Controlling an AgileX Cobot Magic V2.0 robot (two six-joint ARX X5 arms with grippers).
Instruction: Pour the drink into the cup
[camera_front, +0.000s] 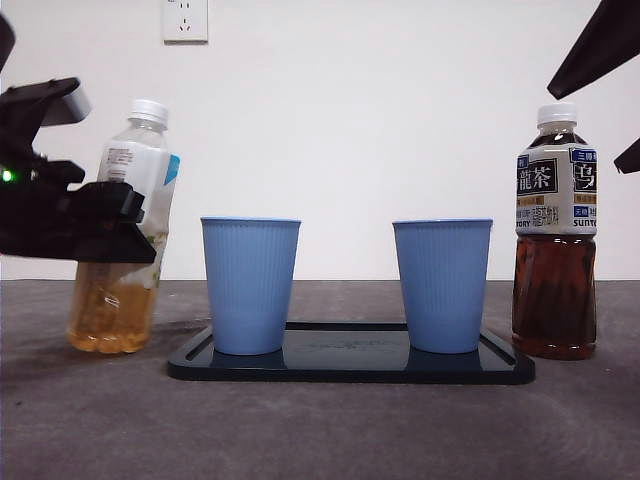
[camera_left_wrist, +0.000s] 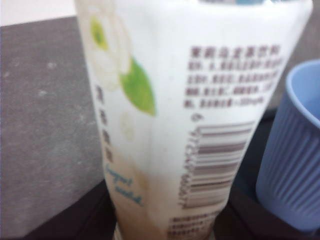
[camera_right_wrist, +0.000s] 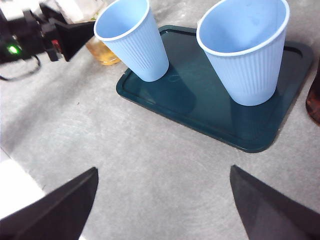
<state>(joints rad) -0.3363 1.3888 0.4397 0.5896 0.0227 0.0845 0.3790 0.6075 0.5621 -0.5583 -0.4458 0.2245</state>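
Note:
A pale tea bottle (camera_front: 122, 200) with a white cap leans slightly at the left, its base close to the table. My left gripper (camera_front: 118, 225) is shut on its middle, and the label (camera_left_wrist: 185, 115) fills the left wrist view. Two empty blue cups (camera_front: 250, 285) (camera_front: 441, 285) stand on a dark tray (camera_front: 350, 364). The left cup (camera_left_wrist: 295, 165) is just beside the held bottle. My right gripper (camera_right_wrist: 165, 200) hangs open above the table in front of the tray, holding nothing. In the front view it shows as a black tip (camera_front: 600, 45).
A dark tea bottle (camera_front: 555, 240) with a white cap stands upright right of the tray, its edge visible in the right wrist view (camera_right_wrist: 315, 100). A wall socket (camera_front: 185, 20) is on the white wall behind. Grey table surface (camera_right_wrist: 150, 145) lies in front of the tray.

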